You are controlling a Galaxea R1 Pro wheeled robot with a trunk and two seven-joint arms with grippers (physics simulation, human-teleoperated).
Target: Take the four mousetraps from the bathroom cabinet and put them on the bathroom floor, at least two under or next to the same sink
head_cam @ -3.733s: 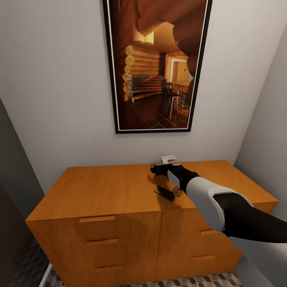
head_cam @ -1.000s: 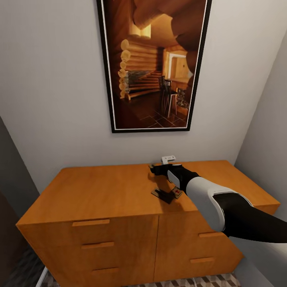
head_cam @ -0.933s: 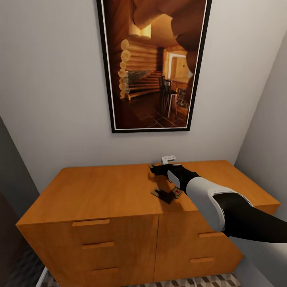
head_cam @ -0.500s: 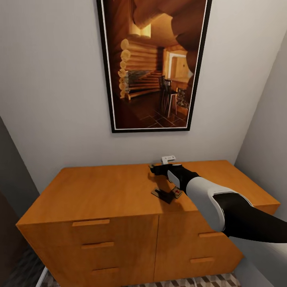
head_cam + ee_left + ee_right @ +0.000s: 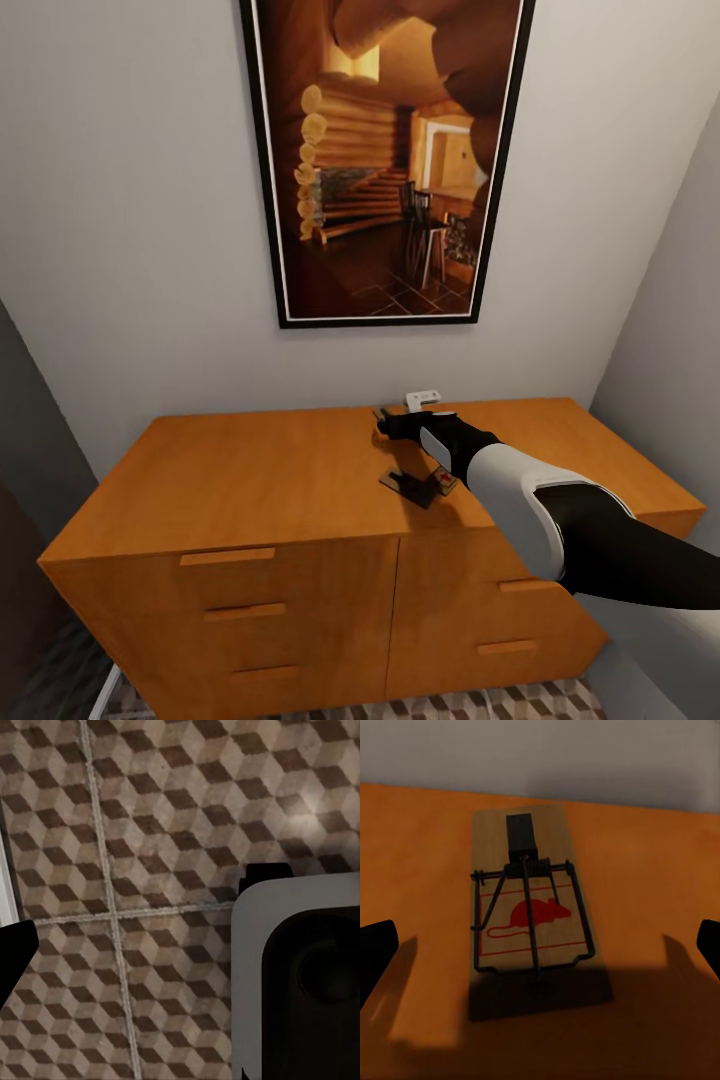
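Mousetrap (image 5: pixel 529 911) on cabinet (image 5: pixel 250 480) shows red mouse print, no text; right gripper (image 5: pixel 540 945) fingers spread wide, touching nothing.

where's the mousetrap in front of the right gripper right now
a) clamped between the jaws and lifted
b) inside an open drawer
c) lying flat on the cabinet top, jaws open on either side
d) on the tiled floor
c: in the right wrist view the mousetrap lies flat on the orange cabinet top, with the right gripper open, its fingertips dark at both edges and well clear of the board.
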